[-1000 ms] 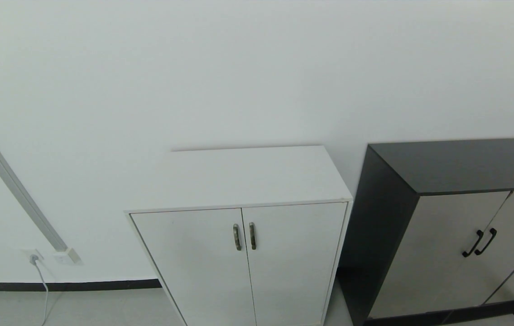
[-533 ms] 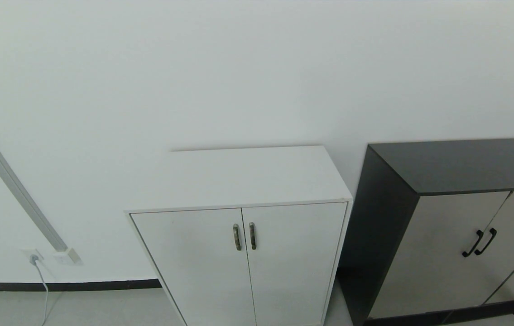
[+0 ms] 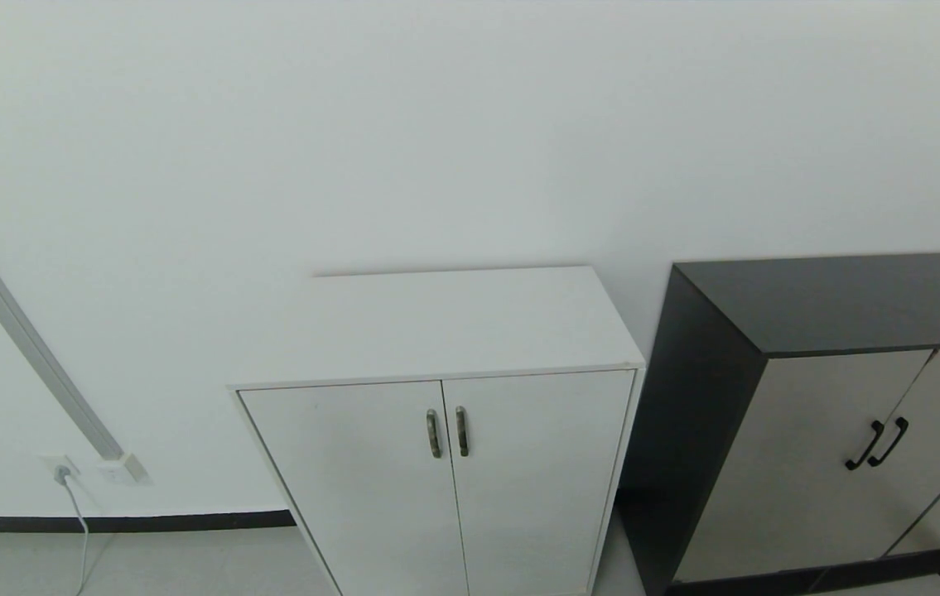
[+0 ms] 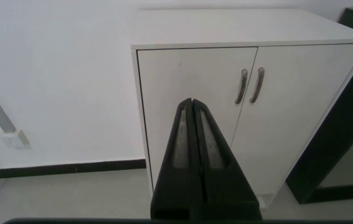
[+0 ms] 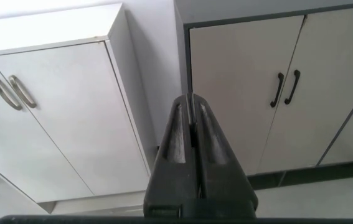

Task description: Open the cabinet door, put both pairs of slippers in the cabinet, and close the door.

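A white two-door cabinet (image 3: 436,331) stands against the wall, both doors closed, with two metal handles (image 3: 446,432) side by side at the middle seam. In the left wrist view my left gripper (image 4: 192,102) is shut with nothing in it, held some way in front of the white cabinet's left door (image 4: 192,81); the handles (image 4: 249,85) lie off to one side of it. My right gripper (image 5: 190,98) is shut and empty too, out in front of the gap between the white cabinet (image 5: 51,93) and the dark one.
A dark cabinet (image 3: 834,314) with pale doors and black handles (image 3: 877,444) stands right beside the white one; its handles (image 5: 286,88) appear in the right wrist view. At the lower left of the wall are a socket with a cable (image 3: 64,476) and a slanted conduit (image 3: 22,331).
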Tool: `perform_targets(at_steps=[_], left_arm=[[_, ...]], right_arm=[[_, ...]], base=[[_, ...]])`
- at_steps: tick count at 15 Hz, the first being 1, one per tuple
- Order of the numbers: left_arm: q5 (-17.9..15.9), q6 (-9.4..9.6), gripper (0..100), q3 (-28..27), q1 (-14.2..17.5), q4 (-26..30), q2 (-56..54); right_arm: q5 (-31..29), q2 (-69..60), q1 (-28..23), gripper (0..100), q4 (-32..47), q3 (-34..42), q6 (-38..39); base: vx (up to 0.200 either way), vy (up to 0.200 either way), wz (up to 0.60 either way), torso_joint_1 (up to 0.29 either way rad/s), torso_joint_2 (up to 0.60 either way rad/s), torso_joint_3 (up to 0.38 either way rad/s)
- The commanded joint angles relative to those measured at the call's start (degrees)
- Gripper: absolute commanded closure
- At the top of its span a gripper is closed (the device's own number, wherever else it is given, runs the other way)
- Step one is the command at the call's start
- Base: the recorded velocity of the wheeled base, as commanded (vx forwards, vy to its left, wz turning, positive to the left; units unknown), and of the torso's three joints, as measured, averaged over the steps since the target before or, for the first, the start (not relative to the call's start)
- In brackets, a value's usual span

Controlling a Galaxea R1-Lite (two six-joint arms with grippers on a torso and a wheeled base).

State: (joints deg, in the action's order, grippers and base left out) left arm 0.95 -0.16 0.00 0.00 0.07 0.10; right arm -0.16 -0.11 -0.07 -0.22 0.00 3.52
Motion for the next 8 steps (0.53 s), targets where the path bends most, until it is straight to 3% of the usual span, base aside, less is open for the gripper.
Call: perform_targets(at_steps=[1, 8], left_arm=[[0.0, -0.02, 100, 0.0, 0.0, -0.1, 0.0], [0.0, -0.02, 100, 0.0, 0.0, 0.0, 0.0]], right_arm=[[0.1, 0.1, 0.0, 100, 0.0, 0.0, -0.3], [0.6, 0.1, 0.0, 100, 0.2, 0.0, -3.2]], base=[[0.000, 0.000, 0.00, 0.000, 0.00, 0.000], [0.000, 0.000, 0.00, 0.000, 0.00, 0.000]])
